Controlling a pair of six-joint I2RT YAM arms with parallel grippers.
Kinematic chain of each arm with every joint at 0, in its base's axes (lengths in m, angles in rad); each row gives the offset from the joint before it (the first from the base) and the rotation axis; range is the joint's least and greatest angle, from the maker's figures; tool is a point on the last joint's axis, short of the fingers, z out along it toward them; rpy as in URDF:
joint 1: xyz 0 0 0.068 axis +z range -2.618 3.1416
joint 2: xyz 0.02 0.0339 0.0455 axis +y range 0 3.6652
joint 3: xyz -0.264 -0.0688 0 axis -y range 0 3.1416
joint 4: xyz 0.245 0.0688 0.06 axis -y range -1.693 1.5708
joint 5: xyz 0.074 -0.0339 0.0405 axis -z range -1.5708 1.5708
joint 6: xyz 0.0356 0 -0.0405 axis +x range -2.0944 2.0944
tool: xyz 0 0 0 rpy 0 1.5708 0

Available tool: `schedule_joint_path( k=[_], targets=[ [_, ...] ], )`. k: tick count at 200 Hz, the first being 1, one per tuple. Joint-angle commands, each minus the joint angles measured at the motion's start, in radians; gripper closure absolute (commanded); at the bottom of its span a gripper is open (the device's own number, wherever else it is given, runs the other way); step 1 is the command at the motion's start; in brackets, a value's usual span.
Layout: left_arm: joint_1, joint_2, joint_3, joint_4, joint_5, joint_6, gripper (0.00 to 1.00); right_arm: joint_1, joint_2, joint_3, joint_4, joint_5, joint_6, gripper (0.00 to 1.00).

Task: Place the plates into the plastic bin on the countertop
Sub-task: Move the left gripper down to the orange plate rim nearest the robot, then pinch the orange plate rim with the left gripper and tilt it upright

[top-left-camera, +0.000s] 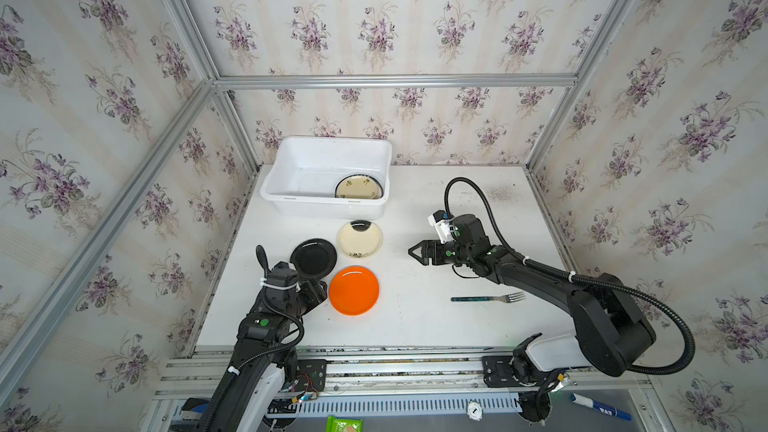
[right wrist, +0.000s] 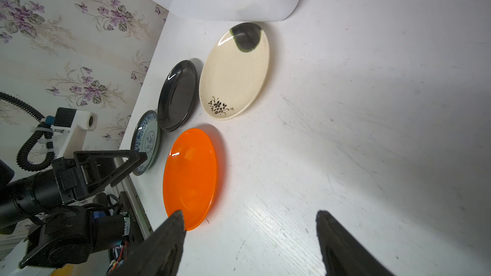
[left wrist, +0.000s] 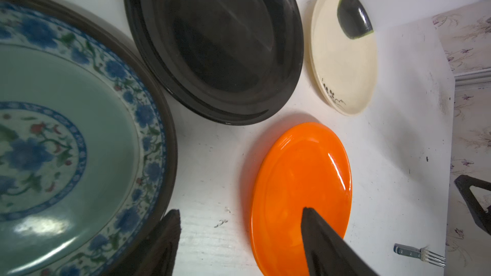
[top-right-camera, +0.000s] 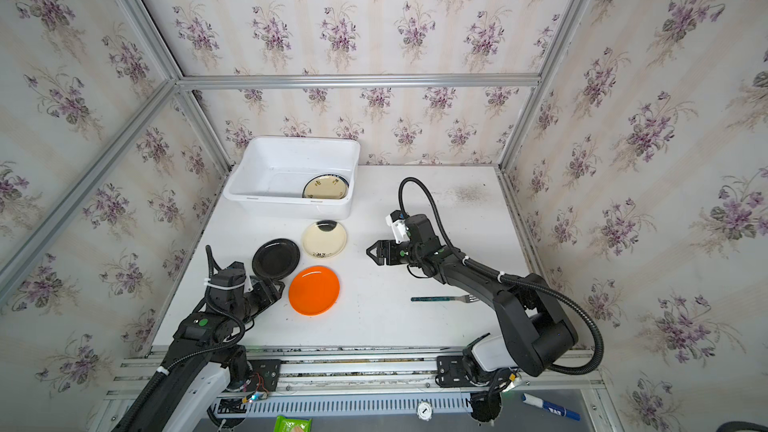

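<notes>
left gripper: jaws apart, empty; one finger over orange plate, the other just beside it.
right gripper: jaws spread, nothing held.
orange plate: probably stiff, glossy, slick; pinch its rim.

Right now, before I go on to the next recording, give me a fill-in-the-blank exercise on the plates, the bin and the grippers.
1. On the countertop, the ___ plate lies nearest the plastic bin.
2. The ___ plate lies nearest the fork.
3. The right gripper has its jaws ___, with nothing between them.

Missing words: cream; orange; open.
</notes>
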Motion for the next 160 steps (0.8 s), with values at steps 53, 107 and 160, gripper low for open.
schedule_joint_path(
  k=[53, 107, 160],
  targets=[
    [-0.021, 0.121, -0.047, 0.196, 0.081, -0.032, 0.37, 0.001, 0.032, 0.027, 0.024, -0.019, 0.005, 0.22],
    [-0.066, 0.224, -0.06, 0.293, 0.08, -0.055, 0.44, 0.001, 0.036, 0.023, 0.019, -0.014, 0.013, 0.23],
    [-0.115, 0.327, -0.058, 0.372, 0.078, -0.06, 0.58, 0.001, 0.028, 0.016, 0.015, -0.003, 0.015, 0.23]
  ],
)
